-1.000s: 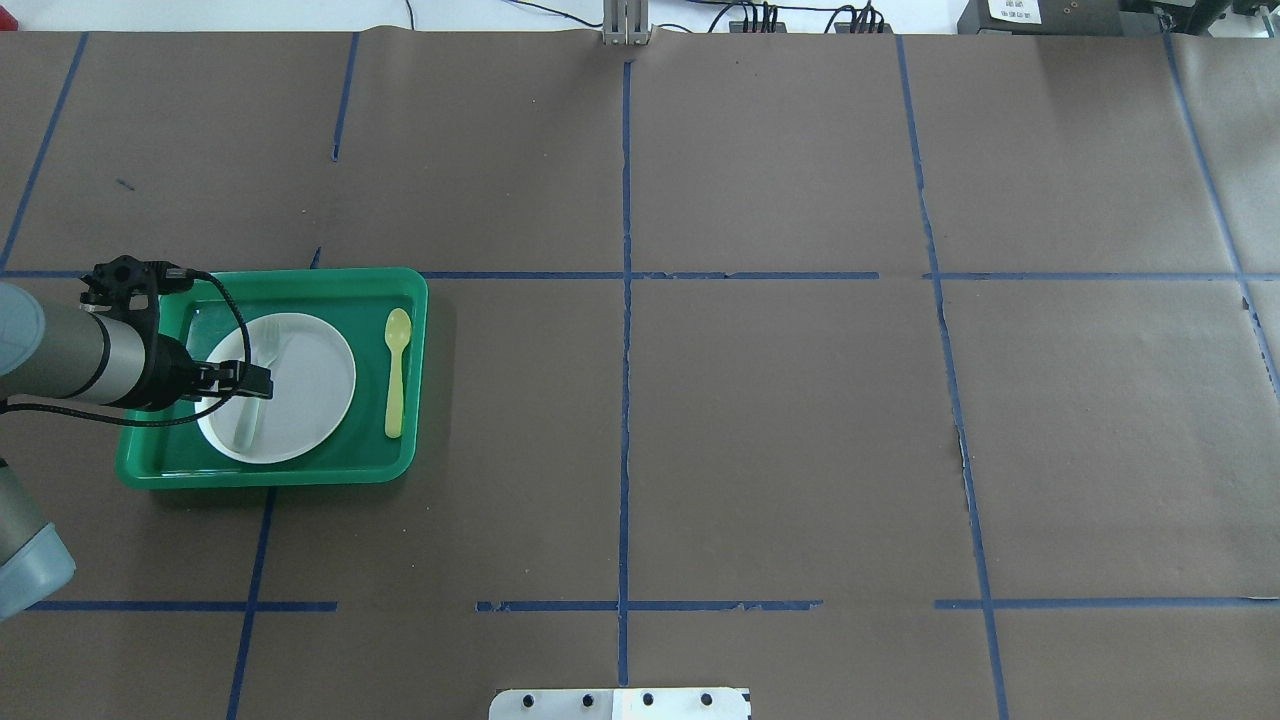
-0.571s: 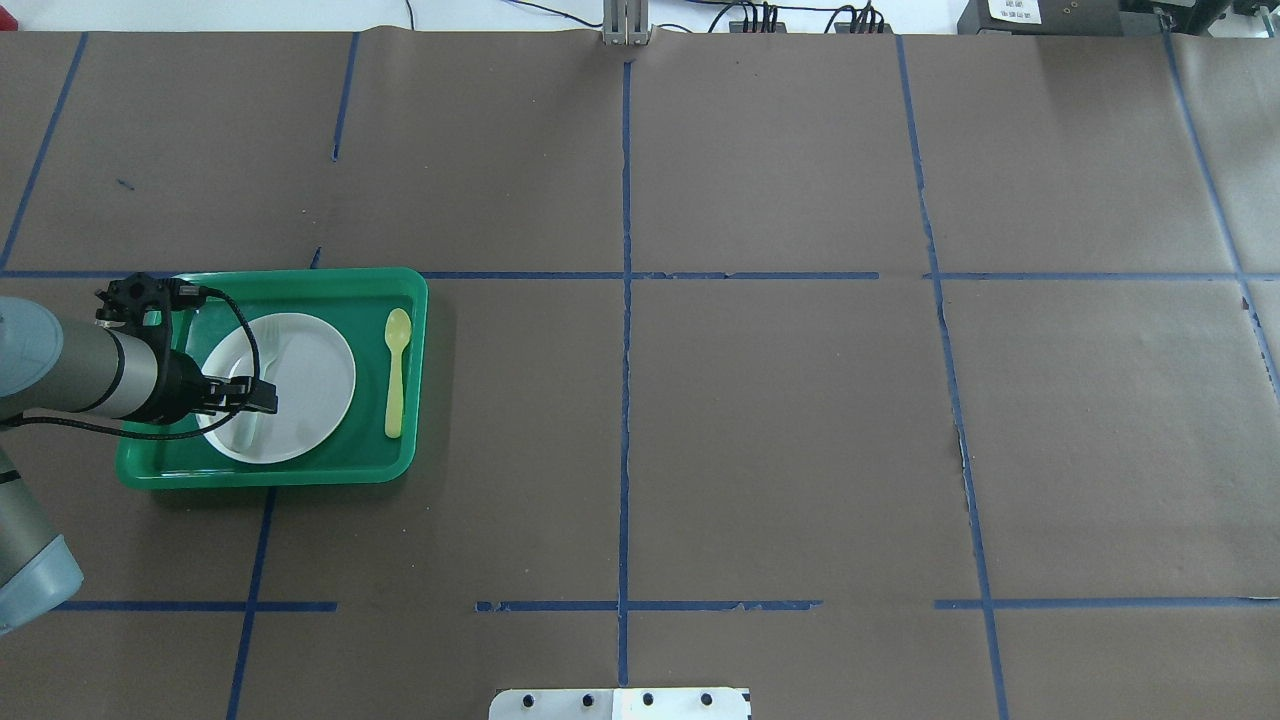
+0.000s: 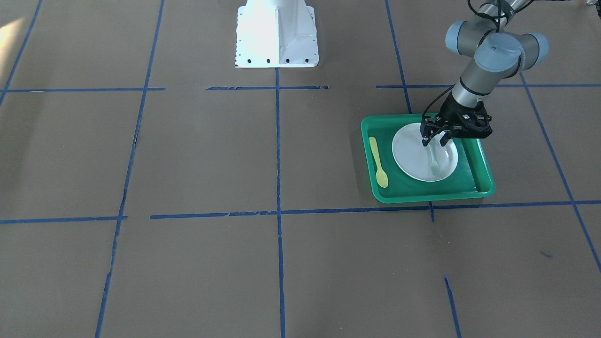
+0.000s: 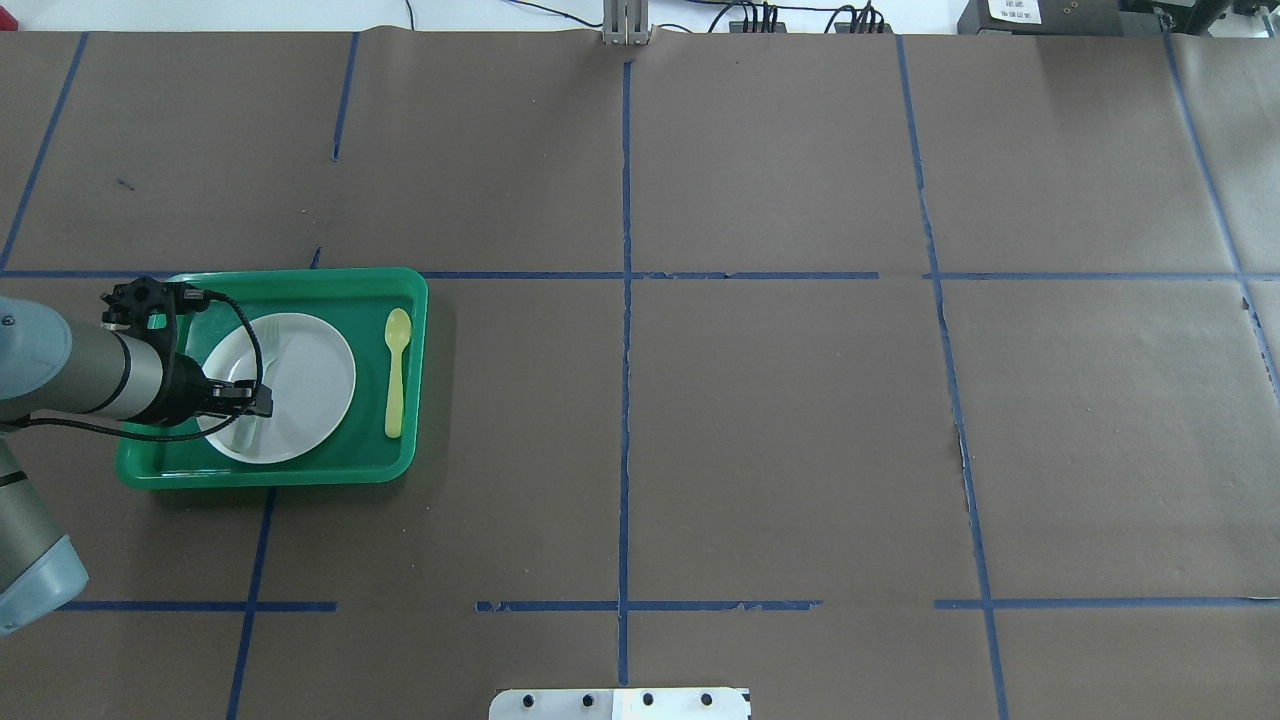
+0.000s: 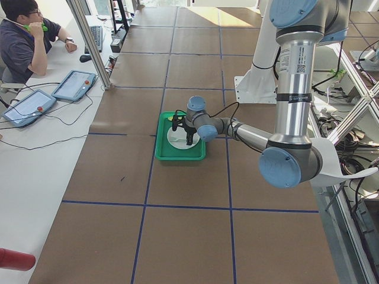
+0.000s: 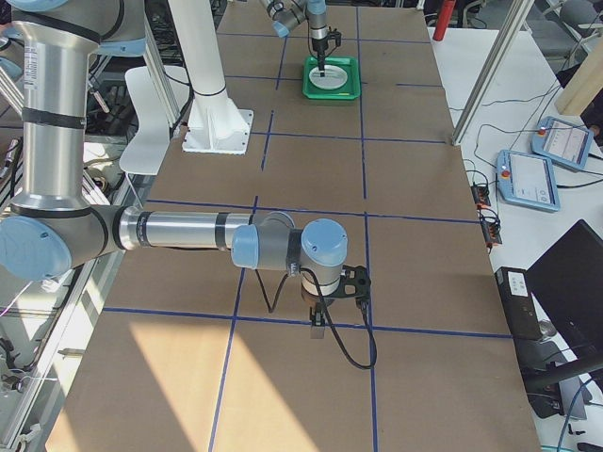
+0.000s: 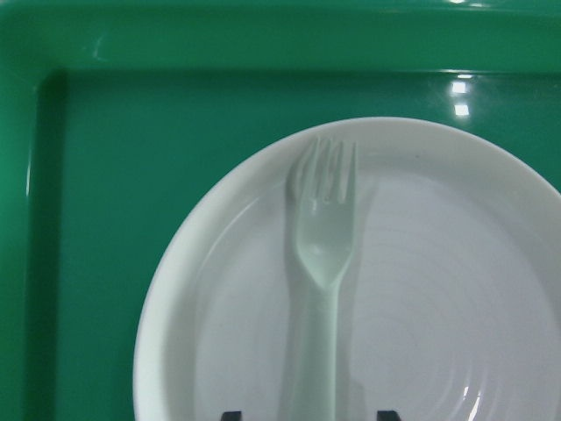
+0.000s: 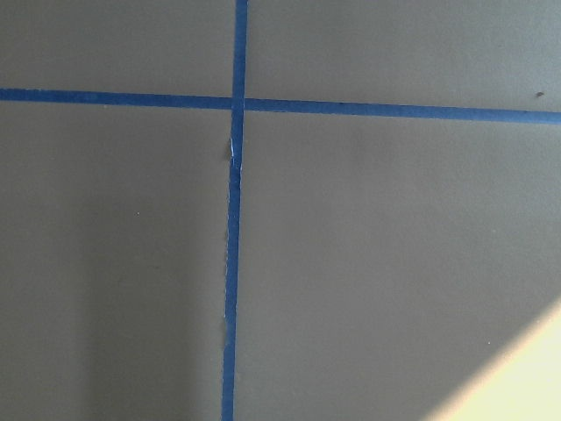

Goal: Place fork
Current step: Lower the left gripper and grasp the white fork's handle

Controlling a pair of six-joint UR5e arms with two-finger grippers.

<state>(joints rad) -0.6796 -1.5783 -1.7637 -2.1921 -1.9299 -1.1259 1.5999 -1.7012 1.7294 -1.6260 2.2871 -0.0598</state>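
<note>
Overhead and front cameras face each other, sharing the green tray [image 4: 300,474], which the left wrist camera views closely.

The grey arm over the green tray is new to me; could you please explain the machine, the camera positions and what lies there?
It is a robot with two jointed arms, each ending in a two-finger gripper. Four fixed cameras watch the table: one behind and above the robot, one across from it, one at each end. Two more sit on the wrists. On the table stands a green tray holding a white plate, with a yellow spoon beside the plate. A pale plastic fork lies on the plate. The left gripper hovers over the fork's handle, fingers open on either side, so nothing is held. The right gripper hangs over the table far from the tray; I cannot tell whether it is open.
</note>
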